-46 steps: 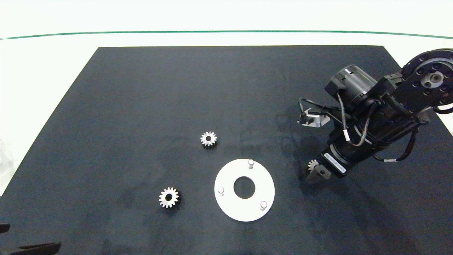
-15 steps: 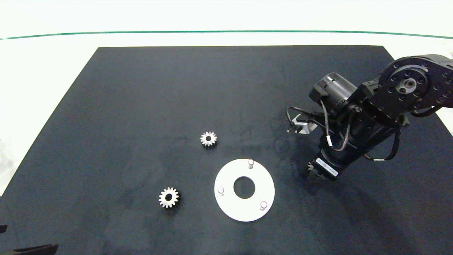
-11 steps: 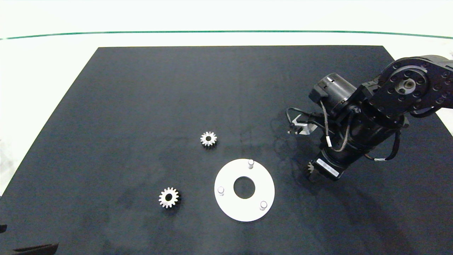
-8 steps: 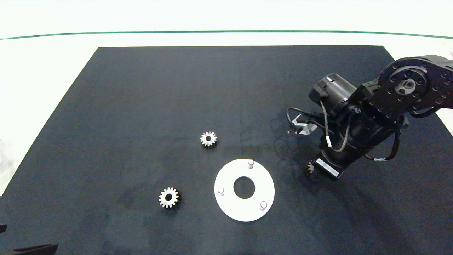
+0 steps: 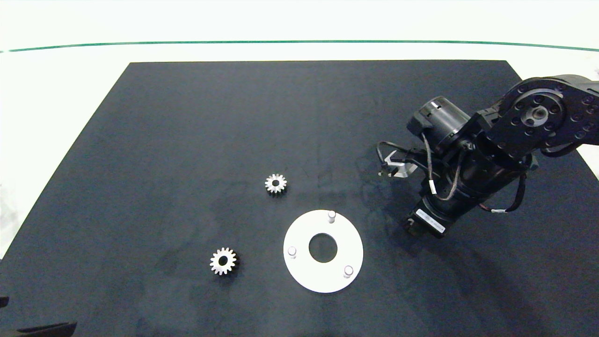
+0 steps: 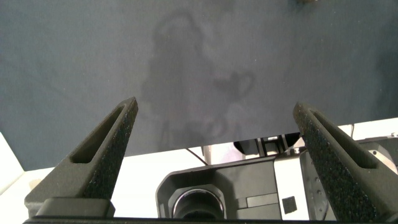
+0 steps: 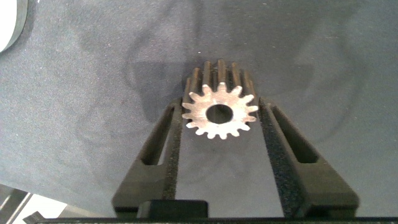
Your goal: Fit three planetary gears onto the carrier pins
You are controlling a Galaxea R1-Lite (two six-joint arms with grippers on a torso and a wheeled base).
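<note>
the right gripper [image 7: 219, 127] pinches one small silver-white metal spur gear [image 7: 219, 112] between its two grey fingers [image 7: 168, 146], the gear's flat face and round bore turned toward the wrist camera, its teeth pressed against the finger pads on both sides. from the head view this dark right arm [image 5: 472, 159] reaches in from the right edge of the worktop and points down at the black mat [image 5: 187, 117], its gripper end [image 5: 423, 222] just beside the right rim of the flat white ring-shaped disc [image 5: 304, 274] (the held gear itself is hidden under the arm there).

the disc lies toward the near edge of the worktop, a little right of centre, with a large central hole and three short light-grey upright pins: one at the far rim [image 5: 332, 216], one at the left [image 5: 292, 251], one at the near right [image 5: 348, 270]. all three pins are bare.

a second silver-white gear [image 5: 275, 183] lies flat on the mat beyond the disc, to its far left. a third gear [image 5: 223, 261] lies flat to the disc's left, nearer the front edge; both are apart from the disc.

the left gripper [image 6: 217, 143] sits at the near left corner of the worktop, its fingers spread wide with nothing between them.
</note>
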